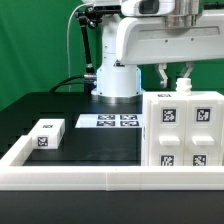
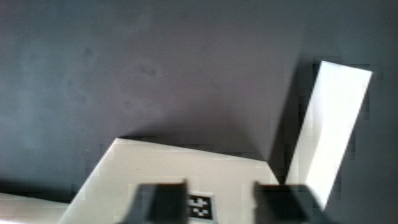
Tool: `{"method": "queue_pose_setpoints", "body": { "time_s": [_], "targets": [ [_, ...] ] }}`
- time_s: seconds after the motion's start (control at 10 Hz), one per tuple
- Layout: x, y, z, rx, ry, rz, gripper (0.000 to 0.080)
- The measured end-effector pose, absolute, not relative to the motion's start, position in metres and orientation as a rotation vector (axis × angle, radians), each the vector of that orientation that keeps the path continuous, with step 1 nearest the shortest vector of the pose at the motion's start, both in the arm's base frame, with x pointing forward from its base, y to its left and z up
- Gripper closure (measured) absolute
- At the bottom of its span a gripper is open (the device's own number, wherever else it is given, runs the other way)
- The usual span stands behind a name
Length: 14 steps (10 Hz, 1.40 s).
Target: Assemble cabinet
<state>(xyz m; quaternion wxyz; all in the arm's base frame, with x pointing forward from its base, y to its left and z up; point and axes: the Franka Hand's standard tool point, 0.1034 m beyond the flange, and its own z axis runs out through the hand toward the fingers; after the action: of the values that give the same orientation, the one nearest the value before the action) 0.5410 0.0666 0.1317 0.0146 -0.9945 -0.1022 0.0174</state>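
The large white cabinet shell (image 1: 185,135) stands on the exterior view's right, with several black-and-white tags on its front. A small white drawer block (image 1: 46,135) with a tag lies apart on the exterior view's left. My gripper (image 1: 174,78) hangs just above the shell's top, open and empty. In the wrist view my gripper (image 2: 222,205) has dark fingers (image 2: 164,203) apart over a white surface of the shell (image 2: 143,165), with a tag (image 2: 201,207) showing between them. A white upright panel (image 2: 329,115) rises beside it.
The marker board (image 1: 108,121) lies flat on the black table in front of the robot base (image 1: 117,80). A long low white border rail (image 1: 90,180) runs along the front, with a side arm on the exterior view's left (image 1: 18,150).
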Motion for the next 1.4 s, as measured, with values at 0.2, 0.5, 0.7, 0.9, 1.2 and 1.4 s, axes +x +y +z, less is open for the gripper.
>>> {"method": "queue_pose_setpoints", "body": {
  "time_s": [0.2,0.5,0.7,0.9,1.2,1.4],
  "targets": [
    [0.541,0.067,0.132,-3.096,-0.318,0.054,0.0470],
    [0.541,0.067,0.132,-3.096,-0.318,0.054,0.0105],
    [0.540,0.065,0.131,-3.096,-0.323,0.053,0.0016],
    [0.518,0.039,0.121,-3.100,-0.348,0.062,0.0003],
    [0.486,-0.016,0.099,-3.119,-0.359,0.038,0.0003],
    [0.473,-0.052,0.092,-3.130,-0.348,0.052,0.0003]
  ]
}}
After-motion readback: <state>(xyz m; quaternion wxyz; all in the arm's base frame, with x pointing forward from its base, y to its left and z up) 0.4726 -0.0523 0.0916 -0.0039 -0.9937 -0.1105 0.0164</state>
